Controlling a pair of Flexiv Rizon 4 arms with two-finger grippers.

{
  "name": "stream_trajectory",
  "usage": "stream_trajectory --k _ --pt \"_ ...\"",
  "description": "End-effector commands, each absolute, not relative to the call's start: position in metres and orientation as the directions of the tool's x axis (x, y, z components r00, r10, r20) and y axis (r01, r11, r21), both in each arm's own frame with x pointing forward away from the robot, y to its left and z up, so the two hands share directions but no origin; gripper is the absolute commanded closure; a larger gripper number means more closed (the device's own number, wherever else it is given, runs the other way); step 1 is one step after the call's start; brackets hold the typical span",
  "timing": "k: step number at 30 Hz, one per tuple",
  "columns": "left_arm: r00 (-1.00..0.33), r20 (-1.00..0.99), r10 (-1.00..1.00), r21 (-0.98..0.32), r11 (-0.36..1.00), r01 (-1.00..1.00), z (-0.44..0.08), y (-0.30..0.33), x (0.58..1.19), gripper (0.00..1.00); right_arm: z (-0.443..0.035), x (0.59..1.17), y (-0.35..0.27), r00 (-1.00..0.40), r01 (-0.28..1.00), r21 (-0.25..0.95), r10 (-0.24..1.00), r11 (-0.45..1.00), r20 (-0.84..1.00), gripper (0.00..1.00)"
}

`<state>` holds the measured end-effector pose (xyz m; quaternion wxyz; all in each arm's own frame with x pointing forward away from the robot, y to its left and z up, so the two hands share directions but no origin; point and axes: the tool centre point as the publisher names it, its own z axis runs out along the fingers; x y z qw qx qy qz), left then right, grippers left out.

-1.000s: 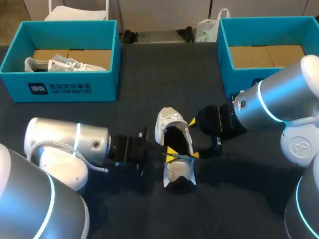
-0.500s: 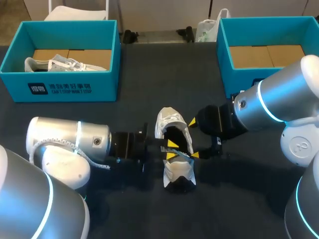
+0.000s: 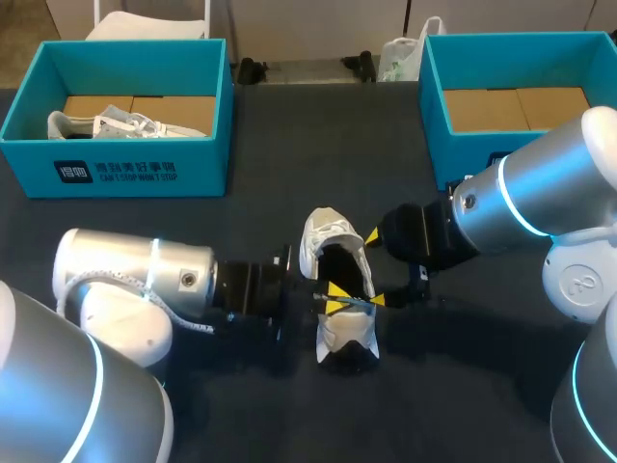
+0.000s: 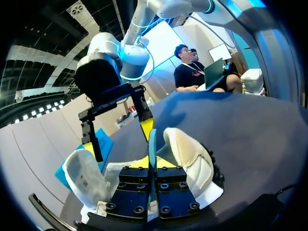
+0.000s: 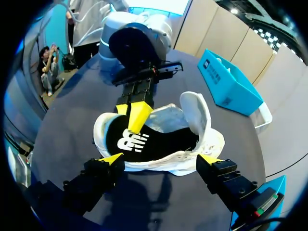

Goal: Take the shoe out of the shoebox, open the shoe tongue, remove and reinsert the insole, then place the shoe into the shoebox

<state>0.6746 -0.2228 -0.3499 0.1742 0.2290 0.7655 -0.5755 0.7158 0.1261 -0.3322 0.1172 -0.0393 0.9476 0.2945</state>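
A white shoe (image 3: pixel 331 237) lies on the dark table between my two grippers, its tongue folded back and its black insole (image 3: pixel 348 274) showing inside. My left gripper (image 3: pixel 336 298) reaches into the shoe's opening from the left. In the left wrist view its fingers are shut (image 4: pixel 152 159) on a thin edge, seemingly the insole's rim. The right wrist view has the left gripper's yellow tip (image 5: pixel 136 116) resting on the insole (image 5: pixel 161 138). My right gripper (image 3: pixel 374 269) stands wide open at the shoe's right side, its fingers (image 5: pixel 111 159) spanning the sole.
A teal shoebox (image 3: pixel 116 172) at the back left holds a second white shoe (image 3: pixel 125 123). Another teal shoebox (image 3: pixel 432 96) with a cardboard floor stands at the back right, just behind my right arm.
The left gripper's tips spread briefly, then closed again, and the left arm edged slightly right into the shoe. The right arm and the shoe have stayed put.
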Motion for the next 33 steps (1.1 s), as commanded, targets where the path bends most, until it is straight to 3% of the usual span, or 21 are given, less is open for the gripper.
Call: stream_trajectory --k 1,10,11,13,14,33 --pt "-0.831 -0.531 0.166 -0.794 0.245 0.556 -0.36 -0.224 0.685 1.0 -0.333 0.715 0.127 -0.969 -0.143 0.547 -0.003 0.825 -0.248 0.0" --pt "-0.837 -0.525 0.154 -0.795 0.263 0.547 -0.363 -0.221 0.691 1.0 -0.333 0.715 0.127 -0.969 -0.143 0.547 -0.003 0.825 -0.248 0.0" --pt "-0.837 -0.525 0.151 -0.798 0.252 0.547 -0.358 -0.221 0.689 0.81 -0.333 0.715 0.127 -0.969 -0.143 0.547 -0.003 0.825 -0.248 0.0" --pt "-0.832 -0.535 0.145 -0.798 0.235 0.554 -0.349 -0.22 0.685 0.67 -0.333 0.715 0.127 -0.969 -0.143 0.547 -0.003 0.825 -0.248 0.0" --pt "-0.832 -0.537 0.142 -0.8 0.227 0.555 -0.344 -0.22 0.684 0.65 -0.333 0.715 0.127 -0.969 -0.143 0.547 -0.003 0.825 -0.248 0.0" --pt "-0.815 -0.564 0.133 -0.802 0.149 0.579 -0.287 -0.201 0.672 0.62 -0.333 0.715 0.127 -0.969 -0.143 0.547 -0.003 0.825 -0.248 0.0"
